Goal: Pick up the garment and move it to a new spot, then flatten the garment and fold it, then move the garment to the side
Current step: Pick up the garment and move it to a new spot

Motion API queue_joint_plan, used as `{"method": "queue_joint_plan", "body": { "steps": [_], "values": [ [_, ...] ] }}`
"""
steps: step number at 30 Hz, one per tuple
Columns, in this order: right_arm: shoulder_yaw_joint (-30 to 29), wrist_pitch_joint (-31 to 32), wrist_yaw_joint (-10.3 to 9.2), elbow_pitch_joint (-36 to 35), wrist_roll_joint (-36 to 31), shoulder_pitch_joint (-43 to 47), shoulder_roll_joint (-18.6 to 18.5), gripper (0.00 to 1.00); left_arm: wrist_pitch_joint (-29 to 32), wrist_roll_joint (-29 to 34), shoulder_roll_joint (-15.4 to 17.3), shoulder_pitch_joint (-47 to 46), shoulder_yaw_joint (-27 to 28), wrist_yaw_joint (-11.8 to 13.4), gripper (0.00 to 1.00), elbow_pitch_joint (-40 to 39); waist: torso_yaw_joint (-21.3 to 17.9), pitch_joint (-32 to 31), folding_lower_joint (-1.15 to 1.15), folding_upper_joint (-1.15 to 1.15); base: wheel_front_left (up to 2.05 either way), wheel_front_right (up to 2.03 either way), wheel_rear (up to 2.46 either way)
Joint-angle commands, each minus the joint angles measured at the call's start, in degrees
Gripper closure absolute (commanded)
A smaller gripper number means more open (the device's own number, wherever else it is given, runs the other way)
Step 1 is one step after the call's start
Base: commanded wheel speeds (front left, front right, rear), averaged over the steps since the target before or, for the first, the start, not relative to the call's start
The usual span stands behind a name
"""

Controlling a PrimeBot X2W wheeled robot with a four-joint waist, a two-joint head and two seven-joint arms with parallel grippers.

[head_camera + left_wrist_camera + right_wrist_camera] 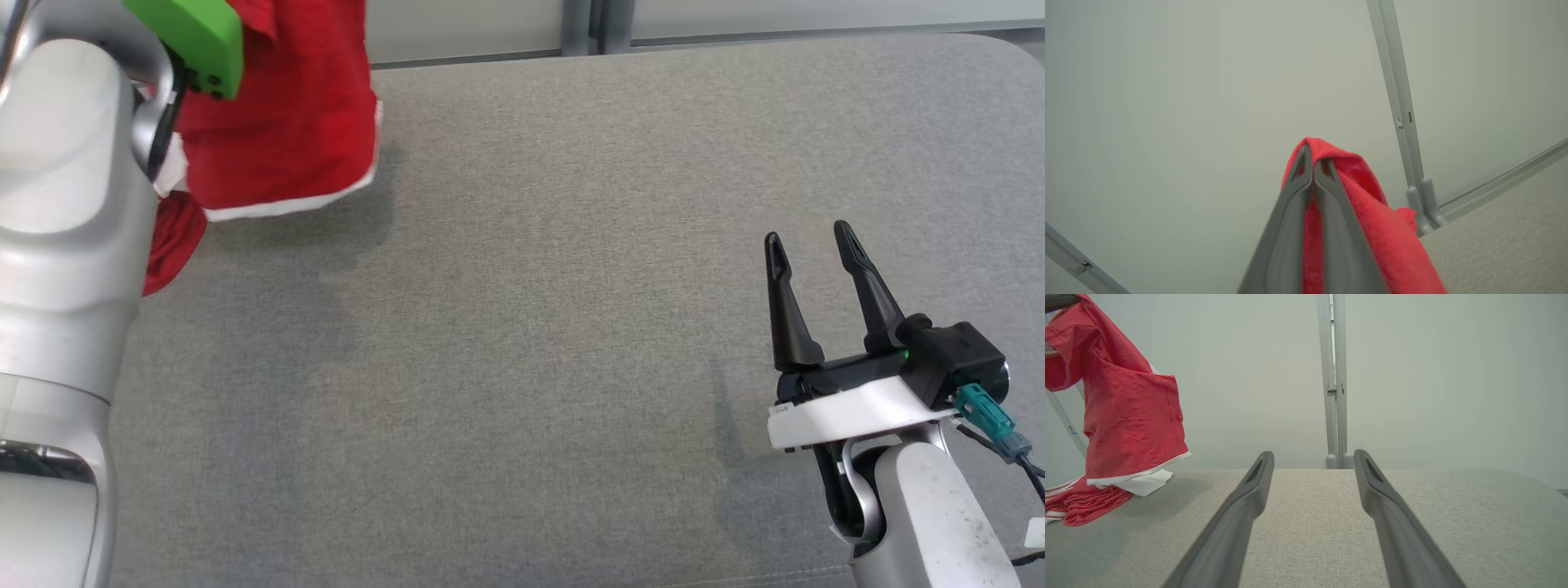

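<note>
My left gripper (1312, 161) is pinched shut on the red garment (286, 122), holding it up over the gray table's (571, 327) far left. My right gripper (807, 233) is wide open and empty. I think flattening, folding and moving aside are still left to do.

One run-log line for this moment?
step: pick up | left claw: shut on garment, lower end off table | right claw: open, empty

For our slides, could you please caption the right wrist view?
Right gripper, jaws open, over grey table; red garment hangs at left, lower end clear of the table.
</note>
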Motion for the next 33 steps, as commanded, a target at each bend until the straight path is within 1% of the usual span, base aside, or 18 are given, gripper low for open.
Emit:
{"method": "queue_joint_plan", "body": {
  "steps": [1,4,7,12,18,19,21,23,26,29,33],
  "values": [
    [-0.2,-0.2,0.02,-0.2,0.6,1.1,-0.1,0.0,-0.2,-0.7,-0.6,1.4,-0.3,0.0,1.0,-0.8,-1.8,-0.4,0.0,0.01,0.0,0.0,0.0],
    [-0.6,-0.2,0.02,-0.2,0.6,1.2,-0.1,0.0,-0.5,-1.2,-1.9,2.5,-0.5,0.2,1.0,-3.6,-2.6,-0.5,0.0,0.01,0.0,0.0,0.0],
    [-1.1,-0.2,0.02,-0.2,0.5,1.6,-0.2,0.0,-0.8,-1.8,-3.1,4.5,-0.7,1.2,1.0,-7.2,-2.9,-1.0,0.0,0.01,0.0,0.0,0.0],
    [-2.0,-0.2,0.02,0.0,0.4,2.4,-0.1,0.0,0.1,-2.5,-4.0,8.8,-1.1,3.1,1.0,-14.9,-2.8,-2.1,0.0,0.01,0.0,0.0,0.0],
    [-2.5,-0.2,0.02,-0.3,0.3,3.3,-0.1,0.0,3.6,-2.7,-2.8,15.9,-1.4,6.9,1.0,-27.3,-2.0,-2.7,0.0,0.01,0.0,0.0,0.0],
    [-2.3,-0.2,0.02,-0.3,0.4,3.4,-0.1,0.0,5.4,-2.4,-2.7,18.6,-2.0,8.3,1.0,-31.1,-1.7,-2.4,0.0,0.01,0.0,0.0,0.0],
    [-2.0,-0.2,0.02,-0.4,0.6,3.1,-0.2,0.0,6.9,-2.4,-3.0,21.3,-3.1,9.2,1.0,-34.5,-1.5,-1.9,0.0,0.01,0.0,0.0,0.0],
    [-1.6,-0.2,0.02,-0.3,0.7,2.7,-0.1,0.0,8.0,-3.0,-4.0,24.2,-4.3,9.8,1.0,-36.7,-1.5,-1.2,0.0,0.01,0.0,0.0,0.0],
    [-0.6,-0.2,0.02,-0.2,0.9,1.8,-0.2,0.0,8.4,-3.4,-5.8,27.3,-5.9,10.8,1.0,-36.9,-2.1,0.1,0.0,0.01,0.0,0.0,0.0],
    [0.7,-0.2,0.02,-0.1,1.2,0.8,-0.2,0.0,8.0,-4.2,-8.3,29.4,-7.4,11.0,1.0,-33.9,-3.5,1.6,0.0,0.01,0.0,0.0,0.0],
    [2.1,-0.2,0.02,0.3,1.7,-0.5,-0.2,0.0,6.7,-5.5,-10.9,29.2,-8.9,10.0,1.0,-27.8,-6.2,3.4,0.0,0.01,0.0,0.0,0.0]
  ]
}}
